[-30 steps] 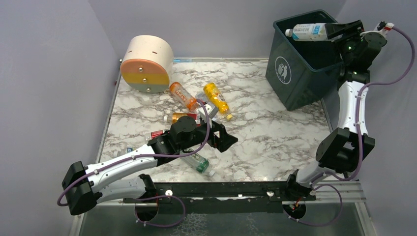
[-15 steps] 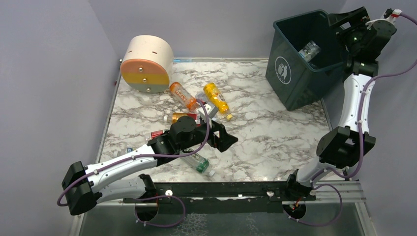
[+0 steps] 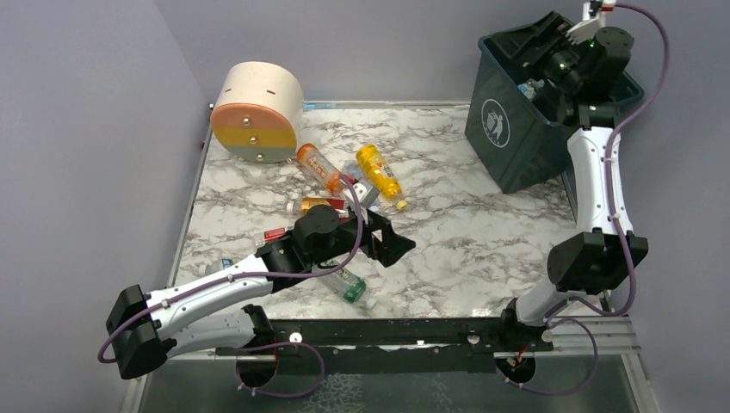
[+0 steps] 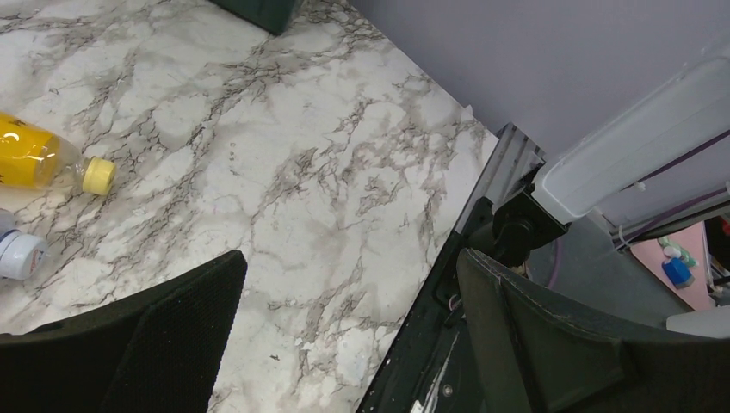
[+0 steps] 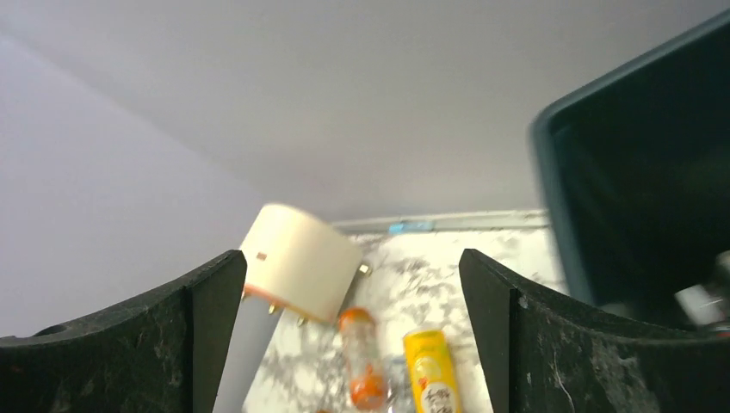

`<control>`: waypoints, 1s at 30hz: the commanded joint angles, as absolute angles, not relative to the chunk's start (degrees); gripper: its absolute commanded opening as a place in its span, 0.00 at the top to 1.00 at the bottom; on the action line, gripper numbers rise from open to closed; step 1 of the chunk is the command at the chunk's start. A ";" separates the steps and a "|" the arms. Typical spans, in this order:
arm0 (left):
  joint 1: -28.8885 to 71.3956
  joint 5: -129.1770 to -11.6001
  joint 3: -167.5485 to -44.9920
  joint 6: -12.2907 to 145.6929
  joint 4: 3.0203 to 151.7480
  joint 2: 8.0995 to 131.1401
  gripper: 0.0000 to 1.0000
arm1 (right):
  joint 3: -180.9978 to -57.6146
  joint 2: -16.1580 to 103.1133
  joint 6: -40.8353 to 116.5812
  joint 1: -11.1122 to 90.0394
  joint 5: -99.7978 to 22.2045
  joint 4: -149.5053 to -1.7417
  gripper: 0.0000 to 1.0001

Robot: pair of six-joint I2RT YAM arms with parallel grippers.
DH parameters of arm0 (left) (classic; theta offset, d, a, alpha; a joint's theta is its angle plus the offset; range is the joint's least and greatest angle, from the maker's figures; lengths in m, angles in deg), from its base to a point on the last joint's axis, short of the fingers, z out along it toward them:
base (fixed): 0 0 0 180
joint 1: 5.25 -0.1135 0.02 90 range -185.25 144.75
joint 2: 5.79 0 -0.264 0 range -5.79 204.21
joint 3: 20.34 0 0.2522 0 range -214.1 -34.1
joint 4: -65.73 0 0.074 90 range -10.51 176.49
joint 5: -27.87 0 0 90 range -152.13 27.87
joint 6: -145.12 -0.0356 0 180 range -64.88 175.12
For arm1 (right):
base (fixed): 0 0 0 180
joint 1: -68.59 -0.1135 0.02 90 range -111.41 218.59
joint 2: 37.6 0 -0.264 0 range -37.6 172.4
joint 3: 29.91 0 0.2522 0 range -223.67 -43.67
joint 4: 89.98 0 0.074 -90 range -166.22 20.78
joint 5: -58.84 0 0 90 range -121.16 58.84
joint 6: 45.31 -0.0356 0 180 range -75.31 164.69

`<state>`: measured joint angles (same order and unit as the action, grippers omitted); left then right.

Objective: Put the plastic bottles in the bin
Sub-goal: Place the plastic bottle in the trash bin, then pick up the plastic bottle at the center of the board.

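Several plastic bottles [image 3: 314, 205] lie loose on the marble table [image 3: 482, 232], so the job looks roughly midway at best; the bin [image 3: 504, 142] sits at the far right corner with at least one clear bottle [image 3: 528, 88] inside it, and the cream cylinder [image 3: 258, 112] lies on its side at far left, not a task item; right gripper [image 5: 349, 258] hangs above the bin opening, jaws spread wide with nothing between them, so the step in hand reads as going back for the next bottle; left gripper [image 4: 349, 258] hovers well above the table mid-front, jaws also wide and empty, just beside the pile; orange bottle [image 3: 320, 168] and yellow bottle [image 3: 379, 170] lie near each other around table centre with a clear one partly hidden between them, and a green-tinted bottle [image 3: 351, 286] lies under the left arm [image 3: 215, 292] near the front edge; to do it well, my call: pick a bottle free of neighbours (yellow looks most exposed), set jaws across the body not along it, close at mid-body since round plastic may roll or slip out, and carry it over the bin rim before letting go
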<state>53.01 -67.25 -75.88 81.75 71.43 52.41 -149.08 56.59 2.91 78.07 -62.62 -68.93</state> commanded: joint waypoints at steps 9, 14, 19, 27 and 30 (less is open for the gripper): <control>53.29 -65.65 -72.99 82.82 69.21 49.23 0.01 | -139.07 46.96 13.37 62.63 -65.18 -62.90 0.03; 53.29 -64.23 -71.88 83.34 69.90 47.88 0.01 | -132.51 44.12 15.71 58.58 -63.88 -61.30 0.03; 53.21 -60.73 -71.20 85.20 72.58 46.64 0.01 | -124.73 41.46 16.09 55.36 -62.85 -61.83 0.03; 53.21 -56.67 -69.61 89.31 77.08 44.18 0.01 | -114.09 37.13 16.89 52.85 -62.16 -61.91 0.04; 53.22 -55.68 -69.10 90.80 78.88 43.21 0.01 | -110.78 35.90 17.36 52.44 -62.10 -61.61 0.04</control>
<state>53.01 -59.01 -70.26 87.61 75.85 45.15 -113.84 38.58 15.80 53.13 -63.45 -61.87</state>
